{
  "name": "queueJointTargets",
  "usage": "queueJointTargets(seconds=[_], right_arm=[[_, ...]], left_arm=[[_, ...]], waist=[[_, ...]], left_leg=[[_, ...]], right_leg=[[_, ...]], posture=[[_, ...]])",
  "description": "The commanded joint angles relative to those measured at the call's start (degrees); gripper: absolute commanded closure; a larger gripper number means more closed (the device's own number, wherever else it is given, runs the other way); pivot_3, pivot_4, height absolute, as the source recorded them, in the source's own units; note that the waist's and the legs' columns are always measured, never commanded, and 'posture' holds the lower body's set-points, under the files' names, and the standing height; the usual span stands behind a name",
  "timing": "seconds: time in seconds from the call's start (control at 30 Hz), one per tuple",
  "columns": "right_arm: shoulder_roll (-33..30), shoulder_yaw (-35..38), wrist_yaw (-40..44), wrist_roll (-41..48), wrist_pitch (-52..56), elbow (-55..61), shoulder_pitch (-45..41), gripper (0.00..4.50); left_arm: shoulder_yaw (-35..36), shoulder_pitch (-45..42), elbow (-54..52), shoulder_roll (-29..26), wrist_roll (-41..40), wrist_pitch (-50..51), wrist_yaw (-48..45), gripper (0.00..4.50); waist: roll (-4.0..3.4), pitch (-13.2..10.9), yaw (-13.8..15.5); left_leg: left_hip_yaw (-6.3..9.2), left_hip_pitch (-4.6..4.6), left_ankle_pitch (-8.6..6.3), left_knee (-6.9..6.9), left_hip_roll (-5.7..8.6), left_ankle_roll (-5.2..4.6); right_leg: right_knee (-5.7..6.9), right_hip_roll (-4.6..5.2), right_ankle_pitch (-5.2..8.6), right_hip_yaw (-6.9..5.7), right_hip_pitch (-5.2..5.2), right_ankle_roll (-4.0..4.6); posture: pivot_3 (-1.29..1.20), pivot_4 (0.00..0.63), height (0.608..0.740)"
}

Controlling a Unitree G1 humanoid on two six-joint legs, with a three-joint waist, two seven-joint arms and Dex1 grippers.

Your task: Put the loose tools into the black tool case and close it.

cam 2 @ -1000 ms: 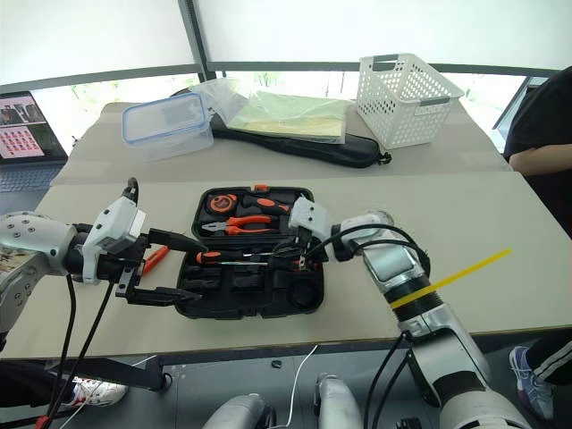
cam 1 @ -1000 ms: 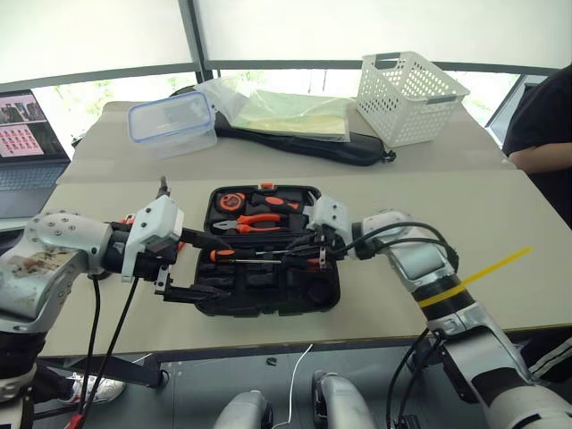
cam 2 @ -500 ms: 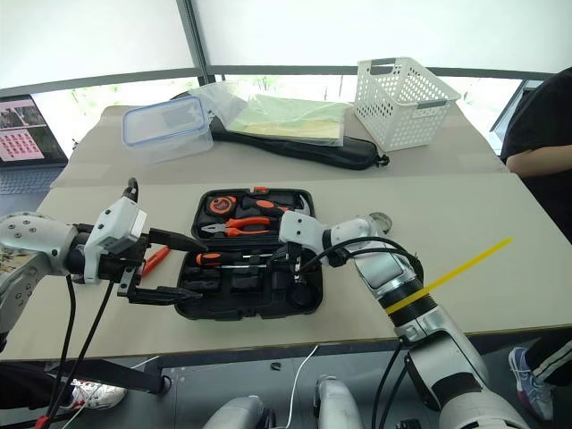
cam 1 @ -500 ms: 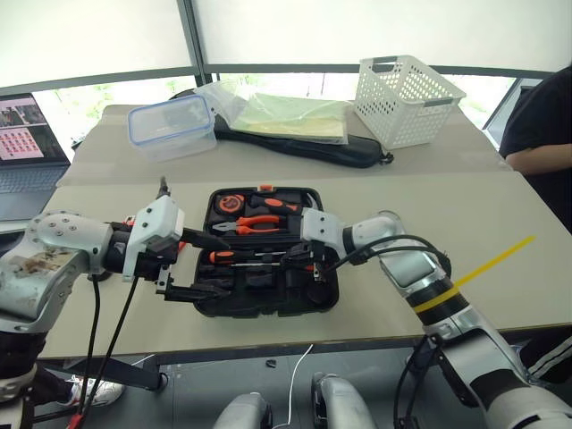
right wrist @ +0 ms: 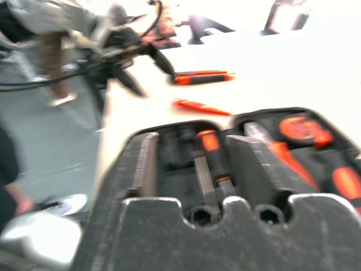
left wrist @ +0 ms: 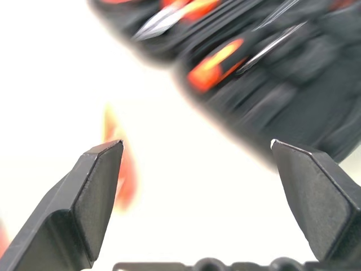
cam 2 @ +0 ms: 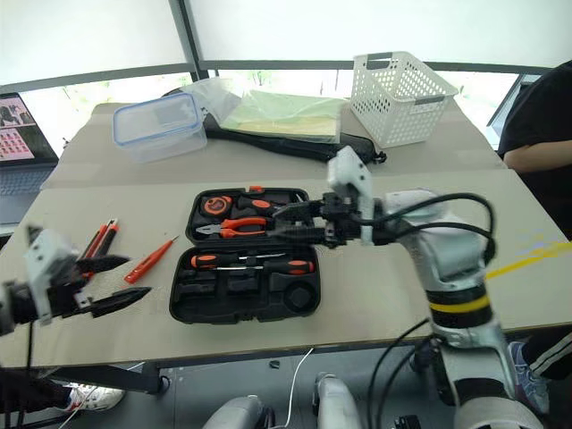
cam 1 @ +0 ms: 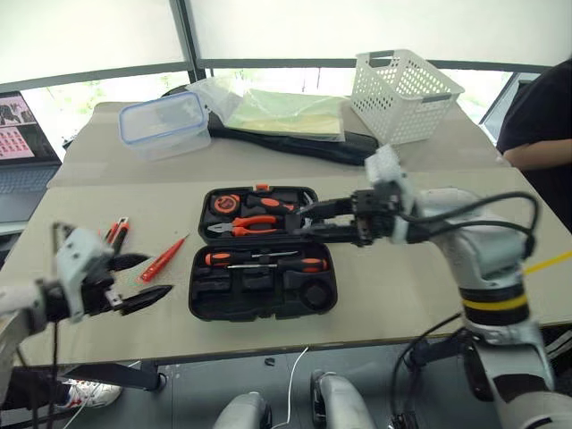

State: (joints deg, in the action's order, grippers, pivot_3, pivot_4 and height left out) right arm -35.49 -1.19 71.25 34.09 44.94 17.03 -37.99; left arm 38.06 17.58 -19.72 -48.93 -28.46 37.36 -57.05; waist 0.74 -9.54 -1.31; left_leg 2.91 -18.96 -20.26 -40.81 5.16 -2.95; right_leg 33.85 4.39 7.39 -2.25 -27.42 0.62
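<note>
1. Case (cam 1: 259,268) lies open in the middle of the table (cam 1: 402,295), its two halves side by side, the far half and the near half.
2. Far half holds the tape measure (cam 1: 227,203) and the pliers (cam 1: 255,223).
3. Near half holds two screwdrivers (cam 1: 268,260) lying side by side across its top recesses, and the tape roll (cam 1: 317,294) sits in the round recess at its right end.
4. Tester screwdriver (cam 1: 163,259) lies loose on the table just left of the case, tilted.
5. Utility knife (cam 1: 114,232) lies farther left, near the table edge, apart from the tester.
6. Left gripper (cam 1: 134,280) hangs low at the near left edge of the table, fingers spread wide and empty, pointing toward the case.
7. Right gripper (cam 1: 308,223) is raised over the far half of the case, pointing left; its fingers are parted and carry nothing.
8. Behind the case sit a clear box (cam 1: 165,125), a white basket (cam 1: 402,94) and a long black bag (cam 1: 295,143).
</note>
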Motion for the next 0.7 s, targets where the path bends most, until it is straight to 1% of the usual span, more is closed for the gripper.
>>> queueJointTargets(seconds=[0.03, 0.1, 0.17, 0.23, 0.27, 0.33, 0.37, 0.4, 0.43, 0.5, 0.6, 0.7], right_arm=[[-3.4, 2.8, 1.2, 5.2, 1.7, 5.1, 2.0, 0.62], [-4.0, 2.8, -0.4, 5.3, 1.2, 5.8, 3.5, 0.09], [-3.9, 2.6, -1.7, 5.6, 1.3, 6.0, 3.9, 0.09], [-3.7, 2.0, -2.3, 5.5, 0.9, 6.3, 4.1, 0.09], [-3.7, 1.8, -2.6, 5.5, 0.7, 6.4, 4.1, 0.09], [-3.5, 1.5, -3.5, 5.6, 0.6, 6.7, 4.1, 0.09], [-3.4, 1.3, -4.0, 5.6, 0.5, 7.0, 4.3, 0.09], [-3.3, 1.2, -4.5, 5.5, 0.2, 7.2, 4.6, 0.09], [-3.3, 1.1, -5.0, 5.4, -0.1, 7.5, 4.8, 0.09], [-3.2, 1.0, -5.9, 5.5, -0.3, 8.0, 5.2, 0.09], [-3.2, 1.0, -7.3, 6.0, -0.2, 9.6, 6.2, 0.09], [-3.5, 1.3, -8.6, 6.8, 0.2, 11.3, 7.3, 0.09]], left_arm=[[9.9, 6.8, -2.8, 1.9, 0.7, -0.3, 1.1, 0.0], [11.1, 7.6, -3.7, 1.5, -0.5, 2.4, 2.3, 0.0], [10.1, 5.9, -3.8, 0.3, -1.1, 4.6, 4.1, 0.0], [5.5, 1.1, -3.3, -2.5, -0.6, 7.3, 6.8, 0.0], [3.7, -0.6, -3.1, -3.6, -0.4, 8.3, 7.6, 0.0], [-3.0, -5.4, -1.2, -7.7, 0.8, 10.9, 8.3, 0.0], [-6.6, -8.3, 0.3, -9.4, 1.2, 12.0, 8.4, 0.0], [-9.8, -11.4, 1.4, -10.5, 1.1, 13.1, 8.5, 0.0], [-13.4, -15.4, 3.1, -11.1, 0.8, 15.1, 8.8, 0.0], [-19.7, -22.9, 6.6, -11.3, 0.5, 18.2, 8.8, 0.0], [-29.5, -32.8, 13.8, -11.1, 4.5, 18.3, 8.7, 0.0], [-38.0, -39.2, 21.0, -11.4, 9.3, 16.5, 7.7, 0.0]], waist=[[0.01, 0.0, 0.3], [0.04, 0.0, 0.7], [0.04, 0.0, 1.7], [0.04, 0.0, 2.3], [0.09, 0.0, 2.7], [0.17, 0.0, 2.8], [0.17, 0.0, 2.7], [0.17, 0.0, 2.5], [0.17, 0.0, 2.2], [0.17, 0.0, 1.9], [0.18, 0.0, 1.2], [0.19, 0.0, 0.5]], left_leg=[[-0.01, -0.01, 0.0, -0.01, 0.0, 0.0], [-0.04, 0.06, -0.02, -0.06, -0.01, -0.04], [-0.01, 0.27, -0.07, -0.06, -0.02, -0.1], [0.02, 0.64, -0.11, -0.06, -0.03, -0.17], [0.08, 0.76, -0.21, -0.07, -0.04, -0.36], [0.15, 0.8, -0.17, -0.1, -0.03, -0.32], [0.12, 0.85, -0.01, -0.1, -0.01, -0.06], [0.11, 0.88, 0.0, -0.09, 0.0, -0.06], [0.09, 0.89, 0.0, -0.07, 0.04, -0.05], [0.1, 0.85, 0.0, -0.03, 0.05, -0.04], [0.07, 0.58, 0.02, -0.03, 0.04, -0.01], [0.02, 0.44, 0.01, -0.01, 0.06, 0.02]], right_leg=[[-0.02, 0.02, 0.0, 0.02, 0.02, 0.0], [-0.23, 0.06, 0.01, 0.06, 0.18, -0.01], [-0.24, 0.06, 0.01, 0.04, 0.48, -0.02], [-0.25, 0.04, 0.08, 0.02, 0.93, -0.12], [-0.24, 0.05, 0.28, 0.01, 1.08, -0.44], [-0.19, 0.01, 0.29, -0.04, 1.14, -0.48], [-0.11, 0.01, 0.28, -0.03, 1.12, -0.45], [-0.07, 0.0, 0.23, -0.03, 1.11, -0.37], [0.07, 0.01, 0.04, -0.02, 1.04, -0.06], [0.13, -0.01, 0.03, -0.01, 0.93, -0.04], [0.16, -0.01, 0.0, -0.03, 0.62, 0.0], [0.14, 0.02, -0.01, -0.06, 0.38, 0.0]], posture=[[0.0, 0.15, 0.74], [0.0, 0.15, 0.74], [0.0, 0.15, 0.74], [0.0, 0.15, 0.74], [0.0, 0.15, 0.74], [0.0, 0.15, 0.74], [0.0, 0.15, 0.74], [0.0, 0.15, 0.74], [0.0, 0.15, 0.74], [0.0, 0.15, 0.74], [0.0, 0.15, 0.74], [0.0, 0.15, 0.74]])
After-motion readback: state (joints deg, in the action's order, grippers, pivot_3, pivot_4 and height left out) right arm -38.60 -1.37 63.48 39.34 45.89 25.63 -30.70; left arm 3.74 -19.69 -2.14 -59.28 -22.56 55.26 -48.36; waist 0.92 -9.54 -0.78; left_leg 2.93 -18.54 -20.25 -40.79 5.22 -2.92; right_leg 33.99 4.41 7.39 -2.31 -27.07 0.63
